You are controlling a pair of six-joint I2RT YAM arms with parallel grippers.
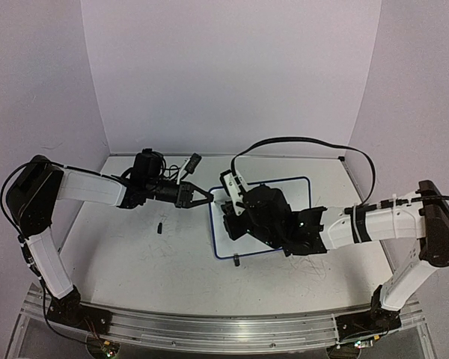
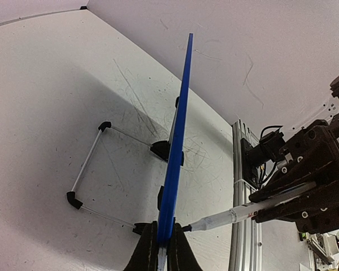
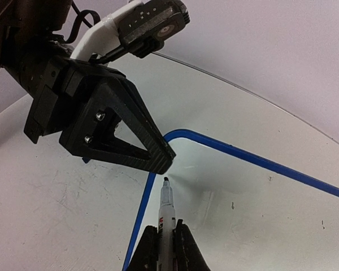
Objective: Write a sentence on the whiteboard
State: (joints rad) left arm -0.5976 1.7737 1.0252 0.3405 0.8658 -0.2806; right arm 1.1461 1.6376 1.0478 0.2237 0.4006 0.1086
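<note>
The whiteboard (image 1: 295, 196), white with a thin blue frame, stands tilted mid-table. My left gripper (image 1: 207, 197) is shut on its left edge. In the left wrist view the blue edge (image 2: 178, 135) runs away from the fingers, and the left gripper (image 2: 166, 226) pinches it. My right gripper (image 1: 229, 223) hovers over the board's left part, shut on a white marker (image 3: 168, 212). The marker's black tip (image 3: 166, 180) points at the white face (image 3: 243, 192) near the rounded corner, beside the left finger (image 3: 130, 141). The sentence is out of view; the face I see is bare.
A thin wire stand with black corners (image 2: 89, 161) props up the board from behind. A black clip foot (image 1: 236, 260) sits at the board's near edge. A small black piece (image 1: 159, 226) lies on the scuffed tabletop to the left. The aluminium rail (image 2: 240, 186) borders the near edge.
</note>
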